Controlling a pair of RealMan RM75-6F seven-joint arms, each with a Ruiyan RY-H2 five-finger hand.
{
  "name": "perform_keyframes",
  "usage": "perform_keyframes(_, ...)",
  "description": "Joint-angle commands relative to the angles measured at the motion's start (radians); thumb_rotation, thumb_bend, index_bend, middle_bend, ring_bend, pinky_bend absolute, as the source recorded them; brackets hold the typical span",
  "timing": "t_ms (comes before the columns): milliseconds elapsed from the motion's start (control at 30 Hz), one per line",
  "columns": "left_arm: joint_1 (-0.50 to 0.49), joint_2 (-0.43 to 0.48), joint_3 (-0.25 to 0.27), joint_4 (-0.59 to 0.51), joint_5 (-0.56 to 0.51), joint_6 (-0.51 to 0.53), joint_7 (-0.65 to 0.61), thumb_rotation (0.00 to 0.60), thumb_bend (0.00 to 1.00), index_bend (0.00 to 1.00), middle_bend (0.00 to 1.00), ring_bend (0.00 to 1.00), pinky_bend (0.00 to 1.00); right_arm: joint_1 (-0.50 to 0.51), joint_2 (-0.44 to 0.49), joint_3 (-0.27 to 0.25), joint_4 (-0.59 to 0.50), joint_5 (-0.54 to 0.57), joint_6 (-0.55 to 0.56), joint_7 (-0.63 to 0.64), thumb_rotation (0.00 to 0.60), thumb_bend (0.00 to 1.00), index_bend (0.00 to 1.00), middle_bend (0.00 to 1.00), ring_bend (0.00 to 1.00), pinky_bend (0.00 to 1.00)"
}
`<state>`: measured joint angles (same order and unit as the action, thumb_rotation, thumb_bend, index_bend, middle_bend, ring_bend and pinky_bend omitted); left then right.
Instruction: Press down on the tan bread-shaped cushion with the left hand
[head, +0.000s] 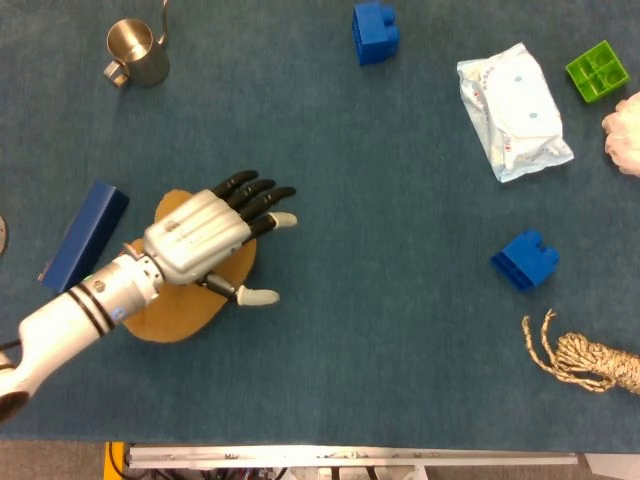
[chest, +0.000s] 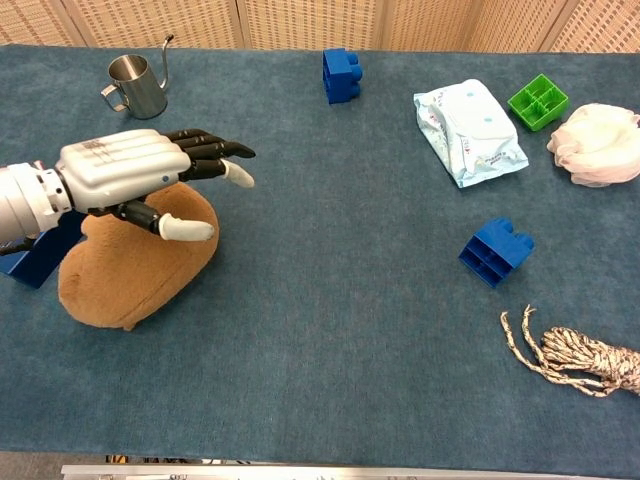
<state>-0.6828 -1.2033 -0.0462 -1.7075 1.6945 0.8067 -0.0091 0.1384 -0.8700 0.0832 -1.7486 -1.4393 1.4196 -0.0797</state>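
Note:
The tan bread-shaped cushion (head: 178, 305) (chest: 130, 270) lies at the table's left, its long side slanting toward the front edge. My left hand (head: 205, 240) (chest: 135, 175) hovers flat over the cushion's far right part, palm down, fingers spread and reaching past the cushion's right edge. In the chest view a gap shows between the palm and the cushion top, so the hand holds nothing. My right hand is in neither view.
A blue box (head: 84, 233) (chest: 35, 255) lies just left of the cushion. A steel cup (head: 137, 52) stands far left. Further right are a blue brick (head: 374, 30), a wipes pack (head: 512, 110), a green brick (head: 597, 71), another blue brick (head: 524, 259), a rope (head: 585, 360) and a white puff (chest: 596, 144).

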Motion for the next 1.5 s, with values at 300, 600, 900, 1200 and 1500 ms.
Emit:
perform_keyframes(300, -0.098, -0.109, -0.023, 0.043, -0.183, -0.153, 0.207, 0.0, 0.02, 0.17, 0.05, 0.03, 0.0, -0.008, 0.0, 0.001, 0.009, 0.005, 0.001, 0.011, 0.6, 0.0, 0.26, 0.33, 0.16, 0.2)
perform_keyframes(600, -0.113, -0.116, 0.01, 0.053, -0.313, -0.172, 0.399, 0.0, 0.02, 0.17, 0.06, 0.03, 0.0, -0.016, 0.001, 0.001, 0.017, 0.005, 0.006, 0.024, 0.6, 0.0, 0.26, 0.33, 0.16, 0.2)
perform_keyframes(900, -0.122, -0.089, 0.045, 0.039, -0.455, -0.162, 0.524, 0.0, 0.02, 0.17, 0.08, 0.03, 0.0, -0.016, -0.003, 0.0, 0.021, -0.003, 0.002, 0.033, 0.6, 0.0, 0.26, 0.33, 0.16, 0.2)
perform_keyframes(1200, -0.136, -0.079, 0.049, -0.006, -0.622, -0.082, 0.615, 0.0, 0.02, 0.17, 0.09, 0.04, 0.0, -0.028, 0.001, 0.001, 0.022, -0.012, 0.023, 0.042, 0.6, 0.0, 0.26, 0.33, 0.16, 0.2)
perform_keyframes(1500, -0.118, -0.059, 0.042, -0.083, -0.537, -0.018, 0.531, 0.0, 0.01, 0.18, 0.09, 0.04, 0.0, -0.032, 0.001, -0.001, 0.026, -0.02, 0.026, 0.053, 0.6, 0.0, 0.26, 0.33, 0.16, 0.2)
